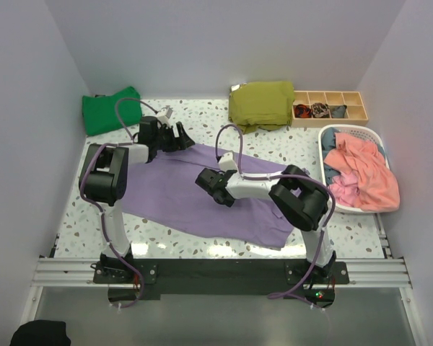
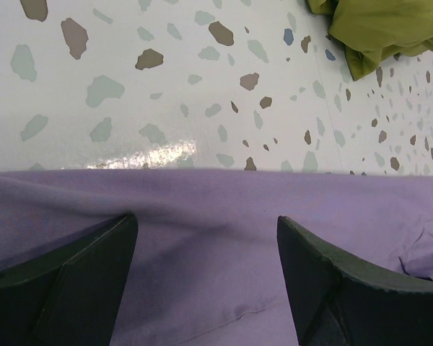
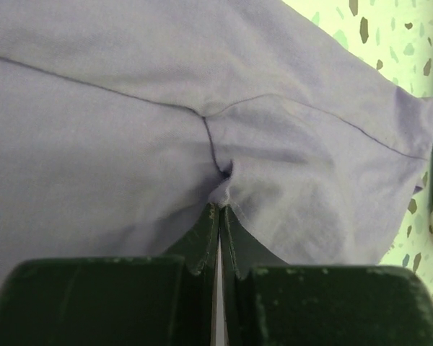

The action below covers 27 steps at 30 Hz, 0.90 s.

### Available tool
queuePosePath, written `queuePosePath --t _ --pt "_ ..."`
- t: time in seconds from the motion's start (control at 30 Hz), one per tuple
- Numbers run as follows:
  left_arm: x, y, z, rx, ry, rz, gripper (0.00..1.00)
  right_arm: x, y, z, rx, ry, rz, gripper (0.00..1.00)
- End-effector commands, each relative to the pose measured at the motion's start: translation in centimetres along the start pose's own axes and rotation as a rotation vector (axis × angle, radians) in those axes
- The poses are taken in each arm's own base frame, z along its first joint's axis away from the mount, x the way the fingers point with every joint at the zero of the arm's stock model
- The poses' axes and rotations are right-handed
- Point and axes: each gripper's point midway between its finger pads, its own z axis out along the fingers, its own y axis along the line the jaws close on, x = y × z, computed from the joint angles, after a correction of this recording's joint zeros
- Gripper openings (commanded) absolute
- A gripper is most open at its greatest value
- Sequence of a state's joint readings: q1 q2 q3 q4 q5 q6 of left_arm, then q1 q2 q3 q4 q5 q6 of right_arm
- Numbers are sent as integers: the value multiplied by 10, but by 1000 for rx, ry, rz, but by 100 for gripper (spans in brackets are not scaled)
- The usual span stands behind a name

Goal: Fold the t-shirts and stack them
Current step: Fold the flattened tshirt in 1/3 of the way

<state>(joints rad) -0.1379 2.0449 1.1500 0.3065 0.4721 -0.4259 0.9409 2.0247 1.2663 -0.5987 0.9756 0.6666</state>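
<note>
Green t-shirt: lies folded at the far left corner of the table, right beside the left arm; it is probably the base of the stack.

Left gripper: hovers over the far edge of the lavender t-shirt. Its jaws stand wide apart with cloth showing between the fingers, so nothing is gripped. It looks lined up to take that hem for a fold.

Lavender t-shirt: is spread mostly flat across the middle of the table, between the two arms, with some wrinkles and one sleeve toward the right.

Right gripper: its jaws are pressed together on a pinch of lavender fabric. The wrist view shows the pinch is where the sleeve seam meets the side seam. This probably anchors or lifts that point for the fold.

Olive cloth: sits bundled at the far edge, out of the working area.

Wooden tray: has compartments holding small dark items too small to identify.

White basket: stands at the right edge and holds a pink cloth heaped with others.

Writing: none can be read, and no neck label is visible.
</note>
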Motion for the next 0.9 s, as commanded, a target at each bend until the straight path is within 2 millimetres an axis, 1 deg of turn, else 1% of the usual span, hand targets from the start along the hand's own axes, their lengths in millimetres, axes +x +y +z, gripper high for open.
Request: queuePosePath --t 0.0,0.03,0.1,0.2,0.23,0.3,0.37,0.43,0.47,0.53,0.57,0.63,0.67,0.7,0.73,0.77,0.8,0.83,0.87 --pt "35 25 3 -73 101 -37 84 -23 -26 -18 21 -49 73 0" --pt "35 25 3 -73 101 -37 84 -27 -30 -23 4 -50 78 0" --pt "35 24 3 -72 101 -38 84 -22 -35 -27 -14 -22 46 0" --pt "35 24 4 -69 102 -40 84 -15 -37 -37 -71 17 21 0" --pt "35 24 3 -68 103 -42 84 -10 -31 -42 -124 49 17 0" --pt "37 24 4 -66 106 -43 84 -7 -28 -48 -178 73 0 0" --pt "37 24 4 -66 106 -45 84 0 -19 -55 -251 116 -7 0" --pt "37 24 4 -66 109 -46 84 0 -16 -59 -274 128 6 0" --pt "37 24 4 -66 109 -46 84 3 -10 -65 -330 146 9 0" --pt "37 23 3 -66 111 -46 84 5 -8 -71 -369 165 1 0" --pt "37 24 3 -68 111 -46 84 6 -3 -77 -416 188 -14 0" --pt "38 24 4 -68 114 -49 84 7 -3 -80 -429 202 -23 0" --pt "39 24 4 -66 115 -49 84 7 1 -81 -450 193 -6 0" --pt "39 24 4 -67 116 -51 84 3 -1 -83 -463 174 8 0" --pt "40 24 5 -64 118 -54 84 7 -3 -80 -450 170 7 28" --pt "40 24 5 -62 119 -54 84 4 -9 -78 -419 155 16 39" --pt "40 24 5 -62 119 -56 84 -5 -22 -75 -356 113 32 48" --pt "40 24 5 -62 121 -55 84 -13 -31 -73 -309 87 60 59" --pt "39 24 4 -64 117 -53 84 -16 -42 -72 -265 67 66 62"
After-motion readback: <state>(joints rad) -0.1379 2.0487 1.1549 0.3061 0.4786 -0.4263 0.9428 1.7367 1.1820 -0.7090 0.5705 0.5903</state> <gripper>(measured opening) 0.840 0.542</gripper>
